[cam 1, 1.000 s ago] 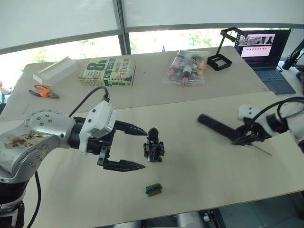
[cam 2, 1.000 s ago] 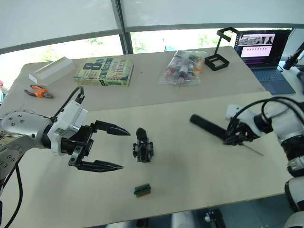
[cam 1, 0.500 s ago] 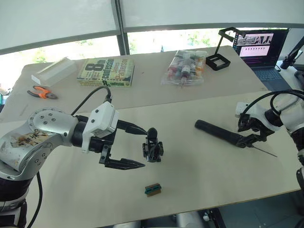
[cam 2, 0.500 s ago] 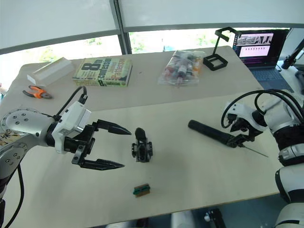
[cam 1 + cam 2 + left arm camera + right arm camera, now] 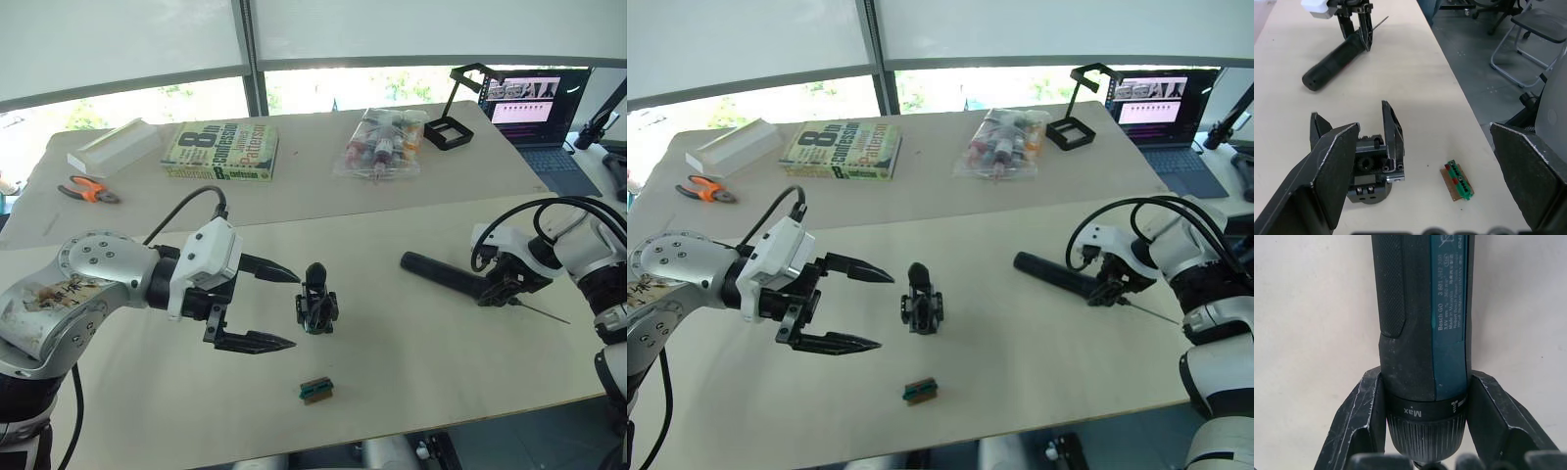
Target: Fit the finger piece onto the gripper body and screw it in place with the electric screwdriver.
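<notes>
Counter of pale wood carried everything, with a second one behind it holding a laptop, a green-covered book, a white box, a clear bag of small bottles, a black wire stand and orange-handled pliers. The left gripper hovered over the near counter with its jaws spread wide and nothing between them, their tips aimed toward the gripper body, which stood just beyond them near the middle of the counter, its pointed finger sticking up; nothing lay between the tips and the body. A small green-and-brown block lay nearer the front edge, apart from the body. Well to the right, the electric screwdriver lay flat, its long axis running across the counter, butt end toward the gripper body and thin silver bit pointing away toward the right edge. The right gripper had its jaws closed around the screwdriver at the collar next to the bit, one finger pressed on each side of the barrel in the right wrist view.
</notes>
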Action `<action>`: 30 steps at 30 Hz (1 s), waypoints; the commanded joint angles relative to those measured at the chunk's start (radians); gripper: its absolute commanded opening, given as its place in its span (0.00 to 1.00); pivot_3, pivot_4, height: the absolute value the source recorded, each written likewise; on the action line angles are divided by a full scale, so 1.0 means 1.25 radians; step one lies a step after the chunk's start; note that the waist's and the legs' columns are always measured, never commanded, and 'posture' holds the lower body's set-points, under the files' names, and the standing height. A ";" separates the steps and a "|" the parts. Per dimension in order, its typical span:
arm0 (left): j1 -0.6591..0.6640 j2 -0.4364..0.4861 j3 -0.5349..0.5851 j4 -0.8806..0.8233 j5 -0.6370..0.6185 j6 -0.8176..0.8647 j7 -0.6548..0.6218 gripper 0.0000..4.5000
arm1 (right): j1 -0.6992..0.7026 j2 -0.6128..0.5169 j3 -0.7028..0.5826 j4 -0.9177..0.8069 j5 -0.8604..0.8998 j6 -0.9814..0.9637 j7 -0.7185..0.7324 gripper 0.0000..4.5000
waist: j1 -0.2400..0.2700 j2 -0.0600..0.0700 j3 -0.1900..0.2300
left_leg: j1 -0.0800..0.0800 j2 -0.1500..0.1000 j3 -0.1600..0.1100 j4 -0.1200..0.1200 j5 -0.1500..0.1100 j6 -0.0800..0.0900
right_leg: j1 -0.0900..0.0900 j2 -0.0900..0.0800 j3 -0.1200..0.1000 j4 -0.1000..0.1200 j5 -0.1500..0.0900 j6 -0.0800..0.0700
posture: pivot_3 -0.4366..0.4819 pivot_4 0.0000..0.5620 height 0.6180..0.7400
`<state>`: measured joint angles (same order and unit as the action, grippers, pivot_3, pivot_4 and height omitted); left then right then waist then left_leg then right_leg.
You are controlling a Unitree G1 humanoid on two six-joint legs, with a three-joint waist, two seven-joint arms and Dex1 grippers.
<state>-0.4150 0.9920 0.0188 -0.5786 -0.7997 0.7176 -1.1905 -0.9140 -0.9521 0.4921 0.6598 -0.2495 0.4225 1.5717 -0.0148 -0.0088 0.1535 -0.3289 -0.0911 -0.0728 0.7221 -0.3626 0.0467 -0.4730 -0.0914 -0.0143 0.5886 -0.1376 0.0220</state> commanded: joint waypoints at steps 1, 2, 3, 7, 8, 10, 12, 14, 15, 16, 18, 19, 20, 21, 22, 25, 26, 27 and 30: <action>0.010 0.010 0.026 -0.021 0.003 -0.022 -0.005 1.00 | 0.030 -0.008 -0.060 0.002 0.064 -0.129 0.033 0.42 | 0.000 0.000 0.000 | 0.000 0.000 0.000 0.000 0.000 0.000 | 0.000 0.000 0.000 0.000 0.000 0.000 | 0.48 0.27 1.00; 0.017 0.002 0.033 -0.023 -0.010 -0.018 0.000 1.00 | 0.040 -0.029 -0.079 -0.009 0.122 -0.186 0.034 0.42 | -0.001 0.000 0.000 | 0.000 0.000 0.000 0.000 0.000 0.000 | 0.000 0.000 0.000 0.000 0.000 0.000 | 0.48 0.27 1.00; 0.023 -0.004 0.040 -0.025 -0.019 -0.017 0.004 1.00 | 0.048 -0.045 -0.089 -0.017 0.163 -0.224 0.034 0.42 | -0.001 0.001 0.000 | 0.000 0.000 0.000 -0.001 0.000 0.000 | 0.000 0.000 0.000 0.000 0.000 0.000 | 0.48 0.27 1.00; 0.060 0.011 0.071 -0.033 -0.032 -0.020 -0.011 1.00 | 0.084 -0.108 -0.122 -0.095 0.413 -0.281 0.034 0.42 | -0.003 0.006 0.004 | -0.001 0.000 0.000 -0.001 0.000 0.000 | -0.002 -0.001 0.000 0.003 0.000 0.000 | 0.48 0.27 1.00; 0.069 0.019 0.082 -0.031 -0.037 -0.019 -0.019 1.00 | 0.090 -0.117 -0.130 -0.119 0.465 -0.270 0.034 0.42 | -0.003 0.007 0.004 | -0.001 0.000 0.000 -0.001 0.000 0.000 | -0.003 -0.002 0.001 0.003 0.000 0.000 | 0.48 0.27 1.00; 0.075 0.023 0.103 -0.022 -0.054 -0.015 -0.018 1.00 | 0.096 -0.121 -0.157 -0.151 0.532 -0.233 0.034 0.42 | -0.005 0.007 0.005 | -0.001 0.000 0.001 -0.001 0.000 0.000 | -0.004 -0.002 0.001 0.003 0.000 0.000 | 0.48 0.27 1.00; 0.092 0.014 0.153 -0.004 -0.107 0.024 0.024 1.00 | 0.111 -0.098 -0.225 -0.223 0.603 -0.175 0.030 0.42 | -0.004 0.007 0.005 | -0.001 0.001 0.001 -0.001 0.000 0.000 | -0.004 -0.002 0.001 0.003 0.000 0.000 | 0.48 0.27 1.00; 0.130 0.023 0.193 -0.005 -0.126 0.039 0.032 1.00 | 0.125 -0.075 -0.288 -0.317 0.675 -0.081 0.004 0.42 | -0.004 0.007 0.005 | 0.000 0.001 0.001 -0.001 0.000 0.000 | -0.004 -0.002 0.001 0.003 0.000 0.000 | 0.48 0.27 1.00; 0.169 0.039 0.205 -0.017 -0.101 0.020 0.006 1.00 | 0.137 -0.066 -0.317 -0.387 0.726 -0.032 -0.008 0.42 | -0.003 0.007 0.005 | 0.000 0.001 0.001 -0.002 0.000 0.000 | -0.004 -0.001 0.002 0.003 0.000 0.000 | 0.48 0.27 1.00; 0.196 0.050 0.213 -0.025 -0.082 0.003 -0.013 1.00 | 0.147 -0.059 -0.339 -0.438 0.757 0.002 -0.016 0.42 | -0.002 0.008 0.005 | -0.001 0.002 0.001 -0.002 0.000 0.000 | -0.005 -0.001 0.002 0.004 0.000 0.000 | 0.48 0.27 1.00; 0.230 0.029 0.230 -0.014 -0.038 -0.050 0.004 1.00 | 0.167 -0.032 -0.388 -0.550 0.860 0.091 -0.055 0.42 | 0.001 0.008 0.005 | -0.002 0.002 0.001 -0.003 0.000 0.000 | -0.006 0.000 0.001 0.004 0.000 0.000 | 0.48 0.27 1.00; 0.235 -0.001 0.243 0.002 -0.022 -0.077 0.036 1.00 | 0.170 -0.012 -0.409 -0.596 0.924 0.149 -0.087 0.42 | 0.004 0.008 0.005 | -0.003 0.002 0.001 -0.003 0.000 0.000 | -0.006 0.000 0.001 0.004 0.000 0.000 | 0.48 0.27 1.00; 0.247 -0.013 0.255 0.009 -0.014 -0.086 0.051 1.00 | 0.172 0.007 -0.425 -0.633 0.976 0.193 -0.109 0.42 | 0.007 0.008 0.005 | -0.003 0.001 0.001 -0.003 0.000 0.000 | -0.006 -0.001 0.000 0.004 0.000 0.000 | 0.48 0.27 1.00; 0.256 -0.020 0.262 0.013 -0.011 -0.089 0.057 1.00 | 0.174 0.020 -0.437 -0.657 1.007 0.224 -0.125 0.42 | 0.010 0.007 0.005 | -0.004 0.001 0.000 -0.001 0.000 0.000 | -0.007 -0.001 0.000 0.003 0.000 0.000 | 0.48 0.27 1.00; 0.263 -0.020 0.267 0.013 -0.010 -0.089 0.053 1.00 | 0.174 0.028 -0.446 -0.671 1.021 0.243 -0.136 0.42 | 0.014 0.007 0.005 | -0.005 0.001 0.000 0.000 0.000 0.000 | -0.007 -0.001 0.000 0.003 0.000 0.000 | 0.48 0.27 1.00; 0.316 0.005 0.294 -0.016 -0.002 -0.095 0.025 1.00 | 0.162 0.072 -0.458 -0.713 1.090 0.301 -0.186 0.42 | 0.022 0.007 0.005 | -0.005 0.000 0.000 0.001 0.000 0.000 | -0.006 -0.001 0.000 0.004 0.000 0.000 | 0.48 0.27 1.00; 0.334 0.012 0.306 -0.028 -0.005 -0.091 0.020 1.00 | 0.156 0.089 -0.460 -0.721 1.107 0.316 -0.207 0.42 | 0.021 0.006 0.005 | -0.005 -0.001 0.000 0.001 0.000 0.001 | -0.006 -0.001 0.000 0.003 0.000 0.000 | 0.48 0.27 1.00; 0.348 0.017 0.318 -0.036 -0.010 -0.088 0.020 1.00 | 0.152 0.104 -0.464 -0.723 1.121 0.331 -0.228 0.42 | 0.021 0.006 0.005 | -0.005 0.000 0.000 0.001 0.000 0.001 | -0.006 -0.001 0.000 0.003 0.000 0.000 | 0.48 0.27 1.00; 0.374 0.019 0.340 -0.055 -0.015 -0.085 0.029 1.00 | 0.154 0.132 -0.474 -0.722 1.125 0.347 -0.271 0.42 | 0.021 0.006 0.005 | -0.005 0.000 0.000 0.001 0.000 0.001 | -0.007 -0.001 0.000 0.004 0.000 0.000 | 0.48 0.27 1.00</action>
<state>0.0491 1.0033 0.4052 -0.6158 -0.8054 0.6155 -1.1566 -0.6970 -0.7893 -0.0423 -0.2136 1.1198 0.8521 1.2571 0.0120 -0.0009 0.1593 -0.3346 -0.0915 -0.0722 0.7235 -0.3629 0.0474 -0.4813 -0.0922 -0.0147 0.5933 -0.1379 0.0216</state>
